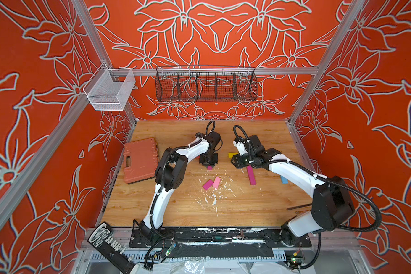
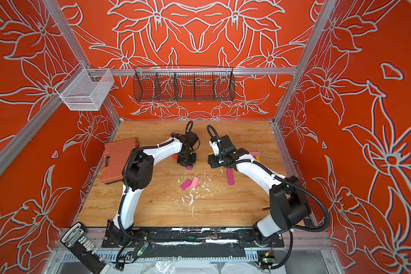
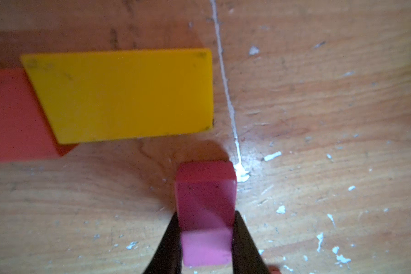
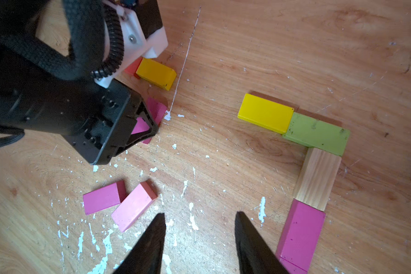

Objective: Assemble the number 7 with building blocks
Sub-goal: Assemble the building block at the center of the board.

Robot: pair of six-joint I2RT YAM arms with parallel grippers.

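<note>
Wood-grain tabletop [image 1: 176, 206], speckled with white paint flecks, floors a booth with orange-red floral walls. Clock directions follow the top views, with twelve toward the back wall.

Nearest the front, about the table's middle, a loose magenta block [image 1: 207, 185] and a light pink block [image 1: 216, 182] lie flat, touching at a shallow angle. At three o'clock from them a light blue block [image 1: 284, 179] shows beside the right forearm, partly hidden.

At three o'clock from the pair sits the number 7 [image 4: 317, 142]. A yellow block [image 4: 265, 112] and a green block [image 4: 316, 132] lie end to end as the top bar. A bare wood block [image 4: 317, 178] drops from the green one's right end. A magenta stem block [image 4: 300, 234] carries the stem on toward six o'clock, and another magenta piece touches its end at the frame edge. All lie flat and touch their neighbours, the yellow one slightly skewed.

The right gripper [image 4: 199, 213] hovers over bare wood between the pair and the 7, fingers spread wide with nothing between them.

At twelve o'clock from the pair, the left gripper [image 3: 205, 213] pinches a magenta bar [image 3: 205, 189] across its width, fingers [image 3: 173, 230] narrow. Whether the bar's far end touches the table I cannot tell. At ten o'clock of it a second yellow block [image 3: 126, 95] overlaps the end of a red block [image 3: 12, 113].

At nine o'clock a red-brown tool case [image 1: 140, 160] lies closed. On the back wall hangs a black wire basket [image 1: 205, 85], and on the left wall a white mesh basket [image 1: 109, 91].
</note>
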